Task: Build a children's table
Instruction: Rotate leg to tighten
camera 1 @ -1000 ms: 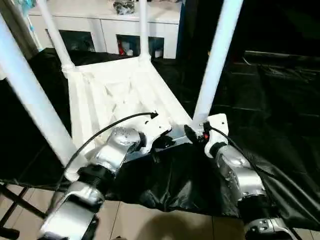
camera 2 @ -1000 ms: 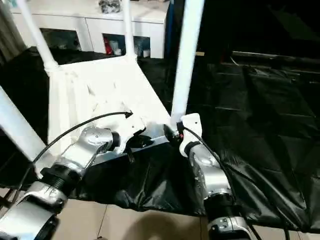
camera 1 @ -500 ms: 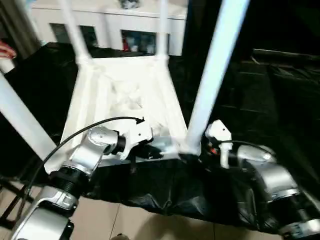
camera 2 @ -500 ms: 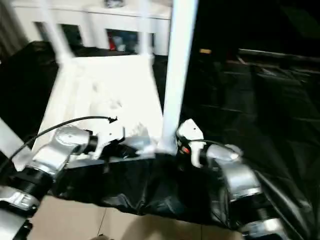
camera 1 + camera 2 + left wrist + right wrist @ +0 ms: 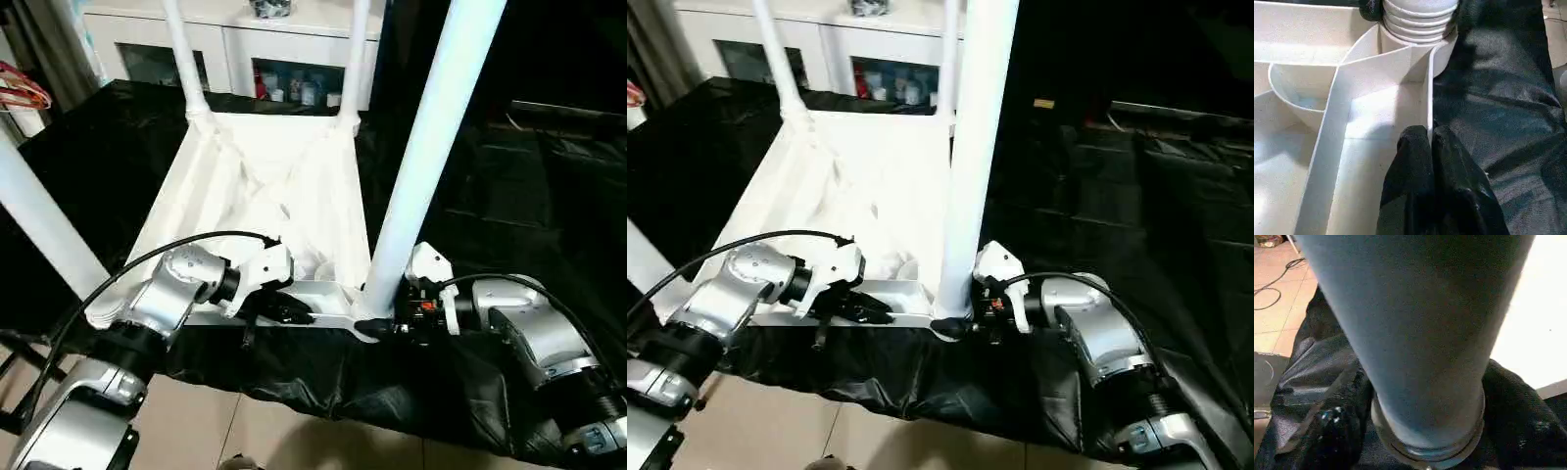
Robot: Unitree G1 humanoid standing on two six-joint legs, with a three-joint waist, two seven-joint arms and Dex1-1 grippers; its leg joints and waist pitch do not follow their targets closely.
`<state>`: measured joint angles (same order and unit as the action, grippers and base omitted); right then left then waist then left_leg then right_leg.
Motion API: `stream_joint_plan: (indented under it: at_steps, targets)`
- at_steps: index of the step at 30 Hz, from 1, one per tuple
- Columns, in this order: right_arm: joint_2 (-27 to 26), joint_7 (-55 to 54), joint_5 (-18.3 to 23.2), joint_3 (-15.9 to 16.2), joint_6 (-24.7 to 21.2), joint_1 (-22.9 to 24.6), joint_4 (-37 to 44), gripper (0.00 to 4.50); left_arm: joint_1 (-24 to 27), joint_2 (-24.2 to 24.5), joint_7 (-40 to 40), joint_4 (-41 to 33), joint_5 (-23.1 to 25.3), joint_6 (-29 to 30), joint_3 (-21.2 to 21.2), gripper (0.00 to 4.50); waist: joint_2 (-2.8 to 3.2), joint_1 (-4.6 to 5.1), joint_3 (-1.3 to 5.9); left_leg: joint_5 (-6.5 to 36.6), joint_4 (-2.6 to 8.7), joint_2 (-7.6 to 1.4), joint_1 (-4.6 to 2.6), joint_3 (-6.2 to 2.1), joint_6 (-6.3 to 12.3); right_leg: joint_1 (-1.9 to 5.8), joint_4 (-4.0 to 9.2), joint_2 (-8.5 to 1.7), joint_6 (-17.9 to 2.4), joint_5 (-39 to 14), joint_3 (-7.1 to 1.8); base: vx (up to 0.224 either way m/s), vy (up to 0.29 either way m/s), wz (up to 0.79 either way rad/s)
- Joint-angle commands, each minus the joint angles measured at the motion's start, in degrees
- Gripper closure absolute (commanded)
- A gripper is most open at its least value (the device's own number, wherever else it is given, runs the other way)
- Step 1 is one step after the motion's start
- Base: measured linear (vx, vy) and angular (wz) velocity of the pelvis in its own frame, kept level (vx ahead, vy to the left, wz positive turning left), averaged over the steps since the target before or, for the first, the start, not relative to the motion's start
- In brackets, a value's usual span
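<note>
Black rubber-clad fingers of the left gripper [image 5: 1430,147] are pressed together on the thin near rim of the upturned children's table [image 5: 284,176], pinching that wall where it runs toward the near right corner socket. In the left wrist view the rim stands between the two pads, with a ribbed leg base seated in the socket just beyond. The right gripper [image 5: 384,326] sits at the foot of the near right leg [image 5: 426,137], its dark fingers [image 5: 1337,431] standing on either side of the leg's base ring; they reach around the leg, but whether they press on it or stand just off it I cannot tell. The table lies upside down on a black sheet [image 5: 509,196] spread over the work surface, its ribbed underside facing up and its four white legs rising from the corners: two far ones, a near left one [image 5: 44,230] and the near right one, which cuts through the middle of the head views and hides part of the far scene. Beyond the table stands a white cabinet [image 5: 245,59] with glass doors, and a red-and-white object [image 5: 24,88] shows at the far left edge. The sheet hangs over the near edge above a tiled floor [image 5: 245,431]. Both silver forearms reach in from the near side, wrists bent inward so that the grippers point toward each other along the table's near edge, a black cable [image 5: 176,245] arching over the left wrist.
</note>
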<state>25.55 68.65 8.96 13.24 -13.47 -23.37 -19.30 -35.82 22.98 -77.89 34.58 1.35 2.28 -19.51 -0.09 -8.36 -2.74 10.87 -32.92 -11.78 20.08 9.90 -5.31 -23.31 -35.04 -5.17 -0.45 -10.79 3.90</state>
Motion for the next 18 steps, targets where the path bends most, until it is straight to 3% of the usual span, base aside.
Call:
stream_joint_plan:
  at_steps: [1,2,3,7,10,12,14,18]
  targets:
    - [-1.1,1.3,0.2,2.4,0.1,0.7,1.2,1.62,-1.2,-0.5,1.7,0.8,0.8,-0.3,-0.4,4.50,0.09,-0.03,3.71,8.6,3.33,-1.22,0.06,0.09,2.43,3.55,3.34,-2.89,-13.7,-4.6,-2.32,0.000,0.000,0.00]
    - [-1.1,1.3,0.2,2.4,0.1,0.7,1.2,1.68,-1.2,-0.5,1.7,0.8,0.8,-0.3,-0.4,4.50,0.08,-0.05,3.71,8.7,3.32,-1.23,0.04,0.10,2.38,3.52,3.33,-2.88,-13.7,-4.6,-2.32,0.000,0.000,0.00]
    - [-1.6,0.9,0.3,2.3,0.2,1.4,1.6,1.73,-1.3,-0.7,2.4,1.4,1.2,-0.3,-0.4,4.50,-0.34,-0.09,3.71,8.6,3.33,-1.24,0.09,0.11,2.48,3.56,3.32,-2.87,-13.7,-4.4,-2.30,0.000,0.000,0.00]
    - [-3.4,-1.8,0.5,1.5,1.5,3.0,1.8,1.79,-1.6,-1.8,6.0,2.3,2.0,1.5,0.1,4.50,-0.33,-0.31,3.46,10.0,3.54,-1.32,-0.05,0.08,2.18,3.33,3.64,-3.04,-13.2,-7.3,-2.35,0.000,0.000,0.00]
    - [-10.2,-14.9,-0.3,-2.5,2.6,2.2,-2.7,1.81,-2.4,-5.6,11.9,2.5,1.7,4.6,1.3,4.50,-0.28,0.05,3.11,14.0,4.01,-1.18,-0.42,-0.05,0.41,2.82,4.66,-3.41,-11.3,-16.5,-2.43,0.000,0.000,0.00]
    - [-13.1,-19.9,-0.3,-4.1,2.6,2.0,-4.2,1.81,-2.6,-7.4,14.1,2.6,2.2,5.2,1.1,4.50,-0.37,0.39,3.04,14.9,4.42,-1.10,-0.07,-0.46,-0.55,3.18,5.04,-3.50,-8.9,-21.5,-2.18,-0.026,-0.002,-0.02]
    - [-15.2,-23.6,-0.4,-5.1,2.1,1.9,-4.9,1.82,-2.8,-8.7,16.3,2.9,2.5,5.6,1.2,4.50,-0.40,0.77,2.97,15.8,4.51,-1.04,-0.27,-0.49,-0.72,2.86,5.57,-3.44,-7.3,-23.9,-2.24,0.000,0.000,0.00]
    - [-22.9,-36.9,-1.9,-7.3,1.2,1.5,-7.9,1.82,-3.3,-14.2,24.2,3.5,4.3,7.5,0.9,4.50,-0.36,1.20,3.00,15.6,4.49,-0.98,-0.26,-0.44,-0.58,2.59,5.58,-3.30,-7.5,-23.1,-2.33,0.000,0.000,0.00]
